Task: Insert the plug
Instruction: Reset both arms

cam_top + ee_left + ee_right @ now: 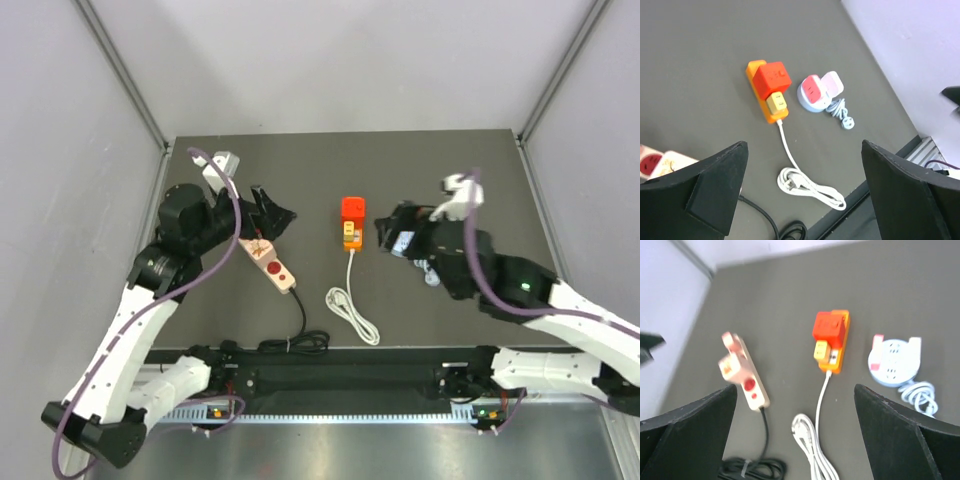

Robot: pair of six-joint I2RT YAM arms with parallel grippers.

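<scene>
- Table (500,180): dark mat, one arm on either side of centre.
- Left gripper (804,145): jaws spread wide with nothing between them, held above the mat to the left of the strip.
- Right gripper (795,387): equally wide and empty, on the opposite side.
- Orange power strip (836,357): lies mid-table, with its white cord (805,182) trailing toward the near edge.
- Plug (771,78): red cube on the strip's far end. It looks flush (prongs hidden, so depth unconfirmed).
- Step, by judgement: insertion appears done and neither claw is on the plug.
- Next move calls for backing clear without brushing the plug. If it stands proud, press it straight down.
</scene>
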